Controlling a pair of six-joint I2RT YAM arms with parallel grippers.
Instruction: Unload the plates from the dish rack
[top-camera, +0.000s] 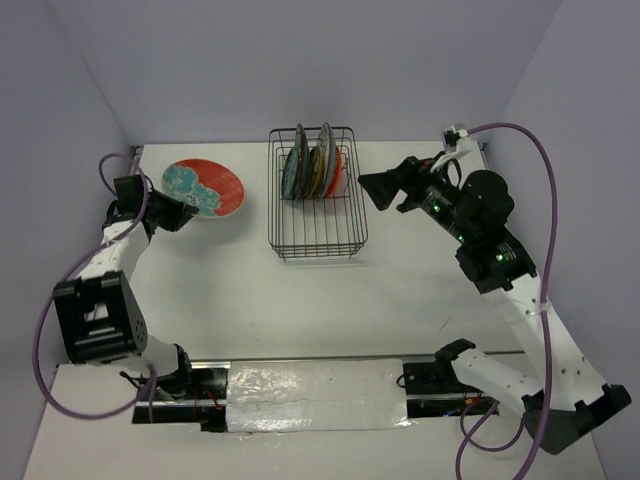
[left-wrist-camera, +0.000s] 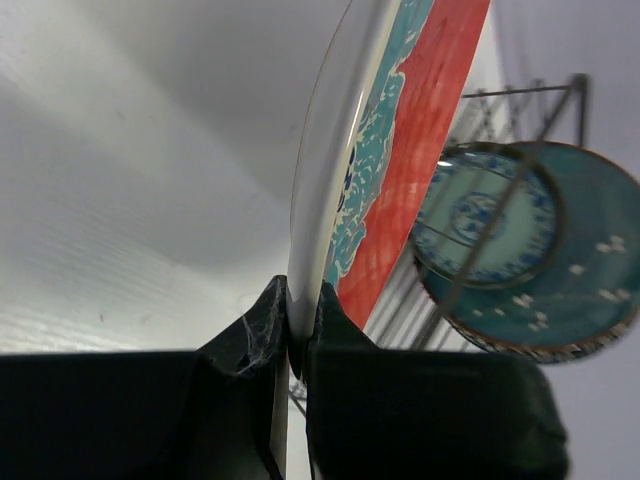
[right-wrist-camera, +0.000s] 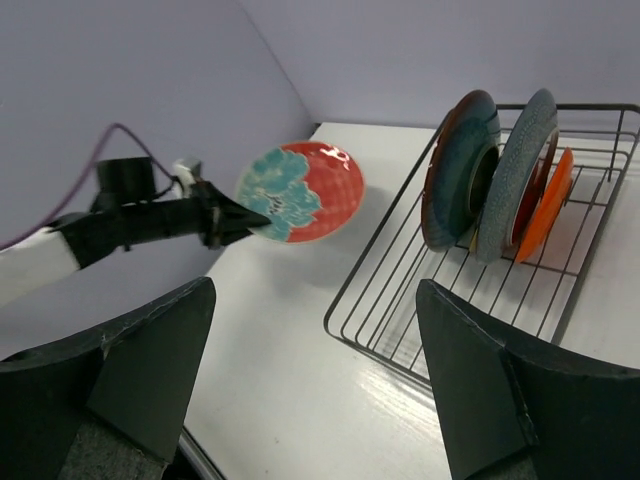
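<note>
My left gripper (top-camera: 182, 213) (left-wrist-camera: 297, 300) is shut on the rim of a red-rimmed plate with a teal pattern (top-camera: 205, 188) (left-wrist-camera: 425, 150) (right-wrist-camera: 300, 190). It holds the plate tilted over the table's far left, apart from the dish rack. The dark wire dish rack (top-camera: 315, 238) (right-wrist-camera: 395, 325) stands at the back centre. Several plates (top-camera: 312, 165) stand upright in it: a white-and-blue floral one (left-wrist-camera: 480, 215), a dark teal one (right-wrist-camera: 455, 170) (left-wrist-camera: 585, 275) and an orange one (right-wrist-camera: 547, 205). My right gripper (top-camera: 380, 195) (right-wrist-camera: 315, 330) hangs open and empty just right of the rack.
Grey-violet walls close the table in at the back and on both sides. A purple cable (top-camera: 545, 170) loops off the right arm, and another (top-camera: 45, 330) off the left. A shiny strip (top-camera: 315, 385) runs along the near edge between the arm bases.
</note>
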